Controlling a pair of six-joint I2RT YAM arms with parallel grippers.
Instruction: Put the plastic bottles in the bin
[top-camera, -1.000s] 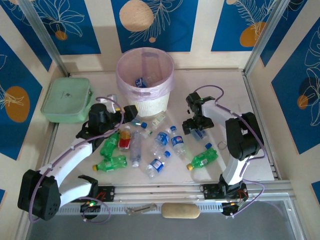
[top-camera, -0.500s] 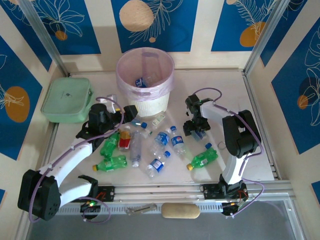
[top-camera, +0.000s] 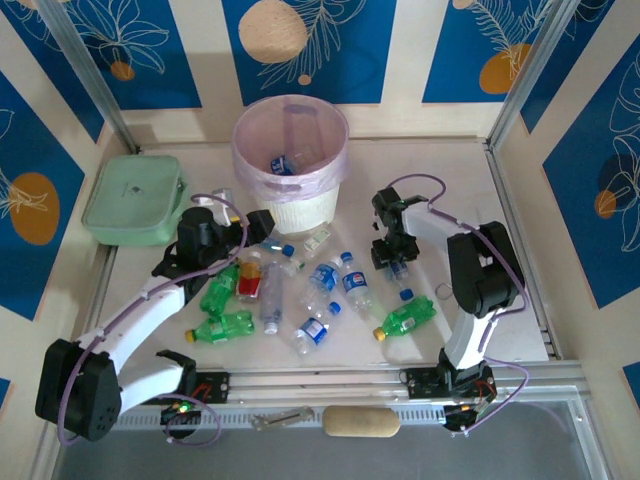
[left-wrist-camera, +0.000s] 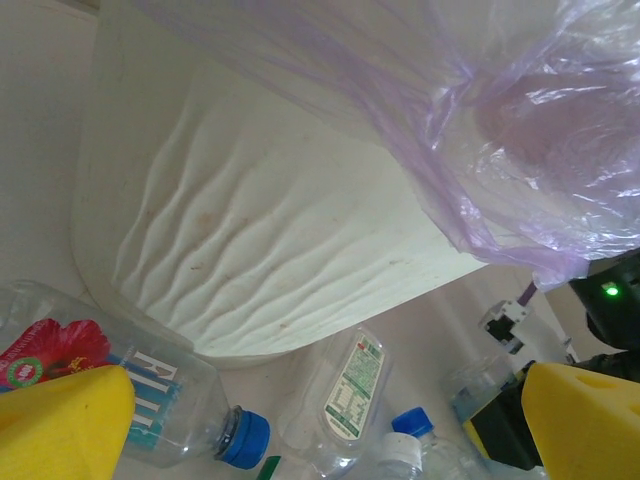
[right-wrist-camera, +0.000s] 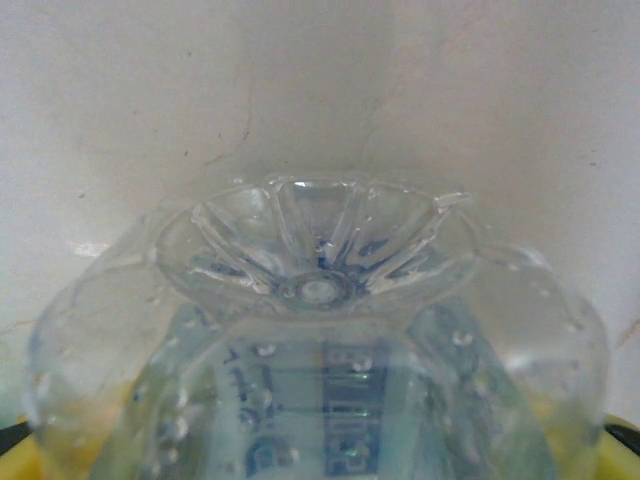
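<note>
Bottles (top-camera: 355, 288): small, mostly clear ribbed plastic with blue labels and caps, lying loose on the pale table (top-camera: 450, 190) between my two arms. Two of the three green ones (top-camera: 408, 317) have yellow caps, and there is a red-labelled one (top-camera: 250, 282). A couple sit inside the bin (top-camera: 300, 208) at the table's far side.

Bin wall is white and rippled. Its liner (left-wrist-camera: 520, 150) is thin, crinkled, translucent purple, draped over the rim.

My right gripper (top-camera: 392, 262) is closed across a clear bottle (right-wrist-camera: 320, 340), gripping its sides. The bottle's petal-shaped base faces the wrist camera, with droplets on the plastic and blue print on the label.

My left gripper (top-camera: 262, 226) is spread wide, its yellow pads (left-wrist-camera: 60, 425) holding nothing. It sits just beside the bin's foot, above a blue-capped bottle (left-wrist-camera: 170, 405).
</note>
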